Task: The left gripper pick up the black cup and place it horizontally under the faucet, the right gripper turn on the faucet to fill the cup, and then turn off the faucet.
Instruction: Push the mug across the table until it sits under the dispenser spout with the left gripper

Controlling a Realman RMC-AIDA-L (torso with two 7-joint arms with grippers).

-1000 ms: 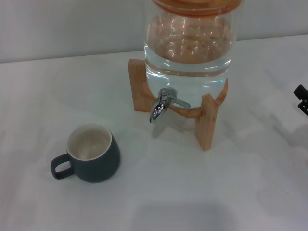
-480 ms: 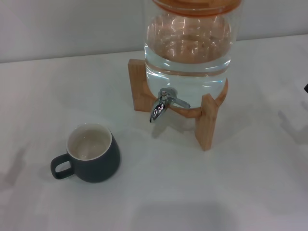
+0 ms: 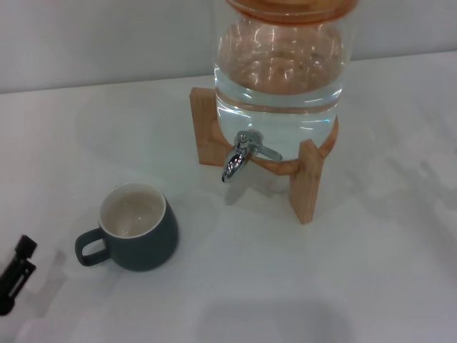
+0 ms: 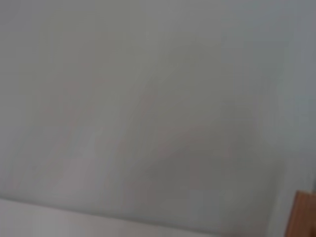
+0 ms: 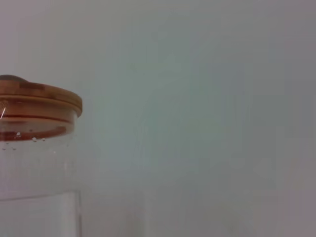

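The black cup (image 3: 137,229) stands upright on the white table at the front left in the head view, its cream inside showing and its loop handle pointing left. The chrome faucet (image 3: 241,156) sticks out of the large glass water jar (image 3: 282,78), spout down, to the right of and behind the cup. My left gripper (image 3: 16,275) shows only as a black tip at the left edge, left of the cup and apart from it. My right gripper is out of view.
The jar sits on a wooden stand (image 3: 307,180) at the table's middle back. The jar's wooden lid (image 5: 37,98) shows in the right wrist view. A grey wall runs behind the table. The left wrist view shows only blank wall and a wooden corner (image 4: 302,215).
My right gripper has drawn back out of the right edge of the head view. My left gripper has come into view at the left edge near the cup.
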